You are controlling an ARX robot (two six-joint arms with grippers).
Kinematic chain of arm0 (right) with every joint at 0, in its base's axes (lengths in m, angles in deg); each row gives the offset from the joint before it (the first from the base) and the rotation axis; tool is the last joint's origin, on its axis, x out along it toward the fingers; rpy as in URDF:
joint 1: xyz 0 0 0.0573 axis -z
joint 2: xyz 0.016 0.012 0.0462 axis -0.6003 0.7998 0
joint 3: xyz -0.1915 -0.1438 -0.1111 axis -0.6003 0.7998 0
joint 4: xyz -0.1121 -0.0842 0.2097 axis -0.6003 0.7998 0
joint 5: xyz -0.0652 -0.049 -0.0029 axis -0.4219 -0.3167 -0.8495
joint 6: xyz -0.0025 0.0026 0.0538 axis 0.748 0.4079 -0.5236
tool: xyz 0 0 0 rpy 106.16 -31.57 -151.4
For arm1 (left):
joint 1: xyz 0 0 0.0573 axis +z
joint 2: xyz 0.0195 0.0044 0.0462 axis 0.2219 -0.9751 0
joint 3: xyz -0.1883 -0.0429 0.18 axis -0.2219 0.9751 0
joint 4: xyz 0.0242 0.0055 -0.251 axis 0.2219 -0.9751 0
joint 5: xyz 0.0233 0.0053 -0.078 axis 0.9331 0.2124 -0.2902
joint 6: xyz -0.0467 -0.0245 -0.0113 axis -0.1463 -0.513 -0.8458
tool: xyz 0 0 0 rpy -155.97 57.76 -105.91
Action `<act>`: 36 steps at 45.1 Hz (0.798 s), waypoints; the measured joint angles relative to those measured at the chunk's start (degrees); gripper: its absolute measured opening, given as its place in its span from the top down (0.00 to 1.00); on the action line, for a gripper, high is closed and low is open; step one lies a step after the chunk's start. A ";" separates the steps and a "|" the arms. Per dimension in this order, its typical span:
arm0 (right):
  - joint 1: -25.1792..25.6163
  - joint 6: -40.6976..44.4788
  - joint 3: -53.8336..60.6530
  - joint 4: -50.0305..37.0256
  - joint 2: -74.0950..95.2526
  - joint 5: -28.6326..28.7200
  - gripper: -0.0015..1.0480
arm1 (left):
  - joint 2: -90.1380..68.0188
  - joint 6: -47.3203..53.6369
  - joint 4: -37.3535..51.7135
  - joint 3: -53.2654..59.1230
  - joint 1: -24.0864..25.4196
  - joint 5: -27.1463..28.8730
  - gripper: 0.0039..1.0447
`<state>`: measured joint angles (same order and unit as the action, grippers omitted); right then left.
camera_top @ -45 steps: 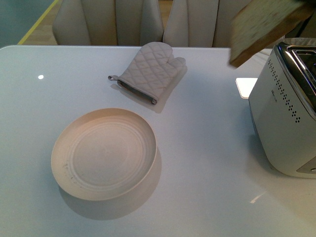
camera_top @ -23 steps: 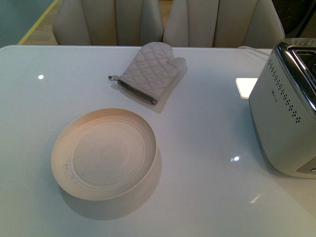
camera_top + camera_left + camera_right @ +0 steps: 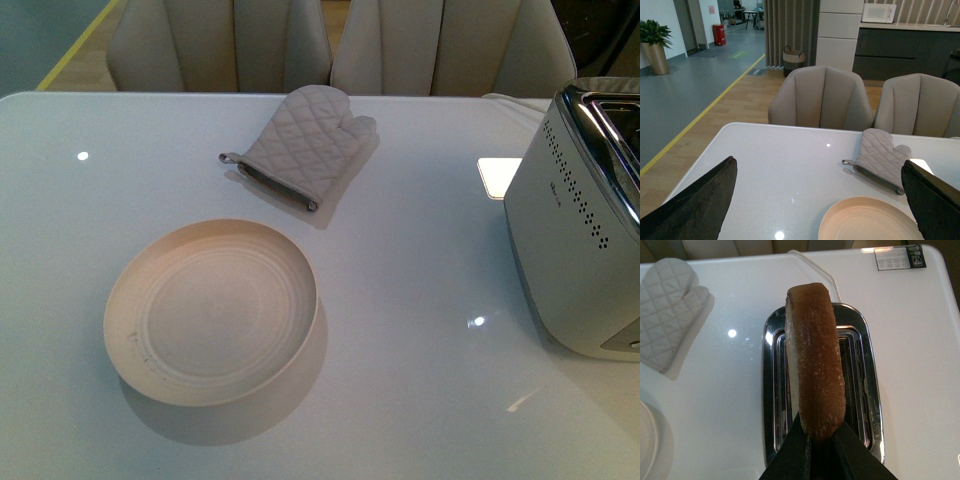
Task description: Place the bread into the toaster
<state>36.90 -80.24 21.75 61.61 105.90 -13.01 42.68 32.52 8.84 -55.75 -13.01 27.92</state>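
Note:
In the right wrist view my right gripper (image 3: 817, 436) is shut on the bread (image 3: 814, 360), a slice held on edge with its brown crust toward the camera. The slice hangs directly above the chrome slots of the toaster (image 3: 771, 390), lined up along them. In the front view the silver-white toaster (image 3: 575, 250) stands at the table's right edge; neither the bread nor an arm shows there. My left gripper (image 3: 820, 200) is open and empty, its dark fingers (image 3: 695, 205) wide apart above the table's left part.
A round cream plate (image 3: 210, 310) sits left of centre, also in the left wrist view (image 3: 870, 220). A quilted grey oven mitt (image 3: 305, 145) lies behind it. A white reflection shows beside the toaster. The toaster's white cord (image 3: 812, 265) runs off behind it. Chairs stand behind the table.
One second ago the bread showed at the top right of the front view above the toaster; it has since left that view. Nothing else has moved.

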 joint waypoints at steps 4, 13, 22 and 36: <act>0.00 -0.11 0.59 -0.55 1.66 -0.50 0.97 | 0.00 0.00 0.00 0.00 0.00 0.00 0.06; 0.00 -0.94 1.44 -2.08 4.52 -0.55 0.97 | 0.00 0.00 0.00 0.00 0.00 0.02 0.06; -0.07 -1.25 2.95 -3.30 6.99 -1.75 0.97 | 0.00 0.00 0.00 0.00 0.00 0.00 0.06; -1.64 -1.51 10.60 -7.98 9.70 -3.02 0.74 | 0.00 -0.02 0.00 0.00 0.00 0.00 0.06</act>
<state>35.26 -81.75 32.35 53.63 115.60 -16.02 42.68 32.50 8.84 -55.75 -13.01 27.92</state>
